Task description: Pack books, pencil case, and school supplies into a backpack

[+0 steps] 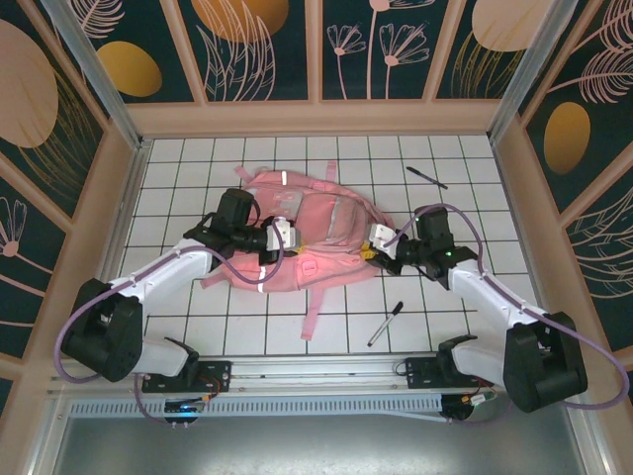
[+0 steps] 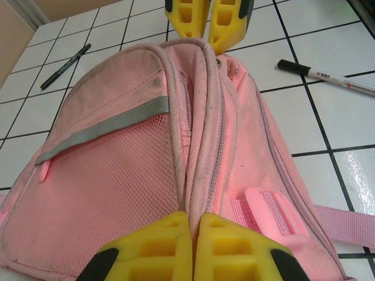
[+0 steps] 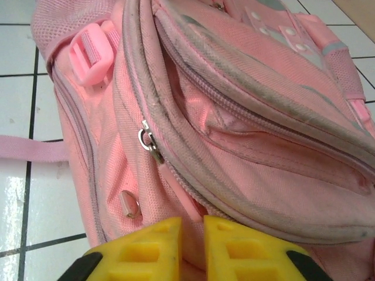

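The pink backpack [image 1: 312,233] lies flat in the middle of the table. My left gripper [image 2: 193,225] is shut on a piped seam near the bag's middle. Facing it at the right end, my right gripper [image 3: 192,228] reaches for the pink zipper pull [image 3: 179,187] hanging from a metal slider [image 3: 149,141]; its yellow fingers [image 2: 187,14] also show in the left wrist view. A black pen [image 1: 426,177] lies beyond the bag on the right. A whitish-barrelled pen [image 1: 385,324] lies in front of it. The books and pencil case are out of view.
A loose pink strap [image 1: 313,309] trails from the bag toward the near edge. A pink buckle [image 3: 89,54] sits on the bag's side. Wooden walls [image 1: 127,188] fence the white tiled table [image 1: 475,228] on three sides.
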{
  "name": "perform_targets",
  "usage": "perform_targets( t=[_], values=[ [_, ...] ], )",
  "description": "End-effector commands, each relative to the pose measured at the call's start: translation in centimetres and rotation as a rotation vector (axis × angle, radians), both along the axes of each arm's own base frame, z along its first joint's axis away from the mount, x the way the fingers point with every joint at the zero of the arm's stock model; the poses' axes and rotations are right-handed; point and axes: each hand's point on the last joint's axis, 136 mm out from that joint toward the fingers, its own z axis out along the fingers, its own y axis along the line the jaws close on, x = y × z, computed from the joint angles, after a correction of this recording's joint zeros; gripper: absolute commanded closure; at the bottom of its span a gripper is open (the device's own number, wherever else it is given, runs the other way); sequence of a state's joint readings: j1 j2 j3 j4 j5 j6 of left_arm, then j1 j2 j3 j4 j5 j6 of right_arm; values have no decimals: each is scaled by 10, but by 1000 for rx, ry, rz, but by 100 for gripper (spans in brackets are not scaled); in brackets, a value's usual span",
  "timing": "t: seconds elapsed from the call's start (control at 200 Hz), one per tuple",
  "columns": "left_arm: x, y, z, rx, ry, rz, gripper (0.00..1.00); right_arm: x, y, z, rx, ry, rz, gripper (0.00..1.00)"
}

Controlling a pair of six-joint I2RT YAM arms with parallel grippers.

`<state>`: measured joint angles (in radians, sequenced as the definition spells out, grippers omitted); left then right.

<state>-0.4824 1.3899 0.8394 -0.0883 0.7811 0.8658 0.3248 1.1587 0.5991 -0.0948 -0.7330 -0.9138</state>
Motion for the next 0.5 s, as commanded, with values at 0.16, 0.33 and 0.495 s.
perform_targets(
  t=[0.16, 0.33, 0.495],
  values=[
    [-6, -14, 44, -156, -115, -99, 100, 0, -3, -4, 4, -35, -46, 79],
    [-3, -16, 48, -167, -100, -101, 100, 1, 16, 1, 35, -32, 3, 78],
    [0, -15, 41, -144, -103, -84, 100, -3, 32, 5, 65, -31, 44, 82]
  ],
)
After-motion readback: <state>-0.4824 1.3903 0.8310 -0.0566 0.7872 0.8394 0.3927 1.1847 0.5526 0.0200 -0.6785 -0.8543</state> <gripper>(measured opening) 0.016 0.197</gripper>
